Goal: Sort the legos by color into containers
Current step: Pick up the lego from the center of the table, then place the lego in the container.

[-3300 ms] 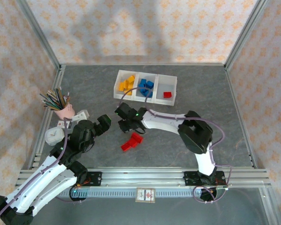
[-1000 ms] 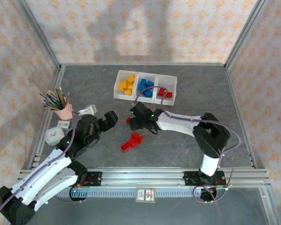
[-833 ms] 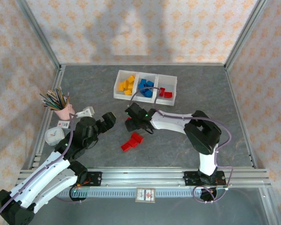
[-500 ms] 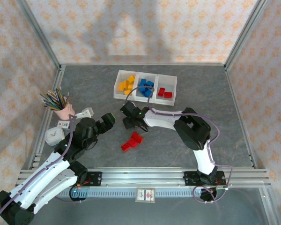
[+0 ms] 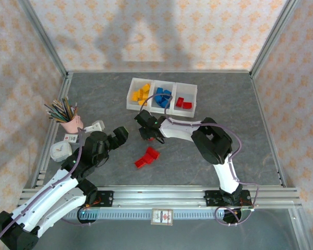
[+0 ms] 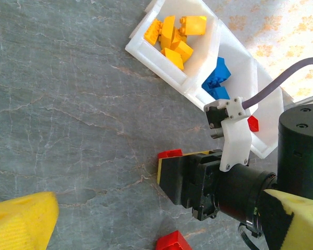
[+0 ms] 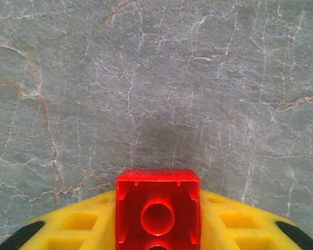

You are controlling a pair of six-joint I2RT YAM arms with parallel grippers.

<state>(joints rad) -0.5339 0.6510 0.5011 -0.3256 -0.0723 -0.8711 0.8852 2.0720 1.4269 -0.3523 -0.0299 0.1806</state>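
My right gripper point(image 5: 145, 133) is low over the table, just in front of the tray, shut on a small red lego point(image 7: 158, 192) that sits between its yellow fingers point(image 7: 78, 224). The left wrist view shows that red lego point(image 6: 169, 154) at the gripper's tip. Three more red legos point(image 5: 146, 157) lie on the table nearer me. The white tray point(image 5: 129, 100) holds yellow legos point(image 5: 141, 94) on the left, blue legos point(image 5: 163, 97) in the middle and red legos point(image 5: 183, 102) on the right. My left gripper point(image 5: 120, 134) is open, with nothing in it, left of the right gripper.
A pink cup of pencils point(image 5: 69, 119) stands at the left, with small white objects point(image 5: 58, 151) near it. Metal frame rails point(image 5: 161, 194) run along the table's near edge. Patterned walls close in the back and sides.
The right gripper has moved down and closed its fingers on the red lego on the table. The left arm has stayed almost still.
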